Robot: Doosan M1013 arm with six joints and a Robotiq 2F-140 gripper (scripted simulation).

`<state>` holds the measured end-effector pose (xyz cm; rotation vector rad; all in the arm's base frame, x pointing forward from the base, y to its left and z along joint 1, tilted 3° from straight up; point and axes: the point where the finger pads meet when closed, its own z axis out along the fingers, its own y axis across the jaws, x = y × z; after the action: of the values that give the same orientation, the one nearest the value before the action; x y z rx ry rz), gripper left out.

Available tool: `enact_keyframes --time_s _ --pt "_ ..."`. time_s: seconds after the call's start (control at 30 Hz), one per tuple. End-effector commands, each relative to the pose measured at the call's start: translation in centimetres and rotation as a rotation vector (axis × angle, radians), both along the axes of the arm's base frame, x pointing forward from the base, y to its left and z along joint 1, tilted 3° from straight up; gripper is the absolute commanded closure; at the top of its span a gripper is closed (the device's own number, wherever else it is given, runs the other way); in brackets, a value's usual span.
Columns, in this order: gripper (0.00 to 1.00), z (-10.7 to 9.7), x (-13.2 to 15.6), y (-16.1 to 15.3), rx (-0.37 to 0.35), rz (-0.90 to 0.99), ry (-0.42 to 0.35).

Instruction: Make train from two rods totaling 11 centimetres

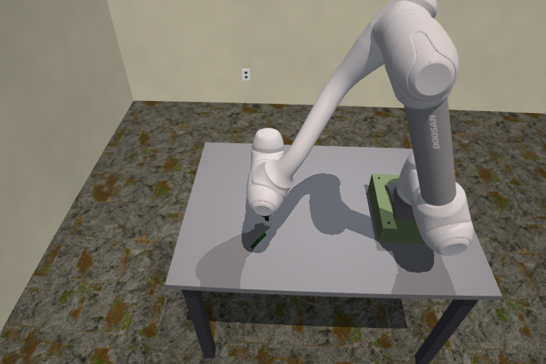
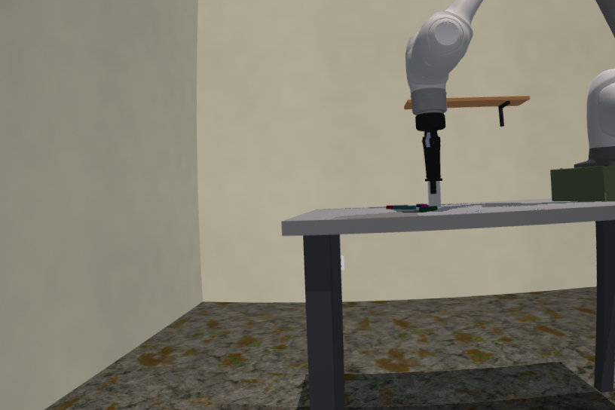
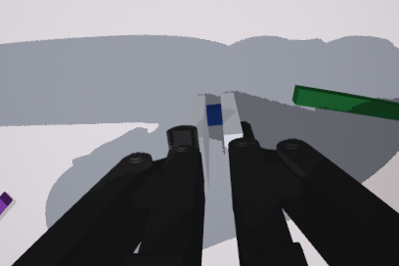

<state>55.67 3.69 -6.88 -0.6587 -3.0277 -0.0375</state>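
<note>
Far left: purple rod (image 3: 4, 201), not needed. Centre: gripper (image 3: 214, 142) clenched on grey rod (image 2: 433, 197), hanging upright close over table (image 1: 334, 271). Right: green rod (image 3: 346, 103), lying flat. Likely light, rigid, smooth; hold mid-length across narrow faces.

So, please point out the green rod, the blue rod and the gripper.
green rod (image 3: 346, 103): wrist view, middle of its top face.
blue rod (image 3: 214, 114): wrist view, its visible face between the fingertips.
gripper (image 3: 215, 142): wrist view, midway between its fingertips.
</note>
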Motion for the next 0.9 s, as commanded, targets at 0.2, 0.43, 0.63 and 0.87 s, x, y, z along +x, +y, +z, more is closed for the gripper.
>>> enact_keyframes --time_s 0.2,0.43,0.63,0.87 --pt "0.9 -0.27 -0.26 0.17 0.003 -0.001 0.002" --pt "0.85 -0.27 -0.26 0.17 0.003 -0.001 0.002" --pt "0.85 -0.27 -0.26 0.17 0.003 -0.001 0.002" --pt "0.85 0.02 -0.25 0.16 0.003 -0.001 0.002"
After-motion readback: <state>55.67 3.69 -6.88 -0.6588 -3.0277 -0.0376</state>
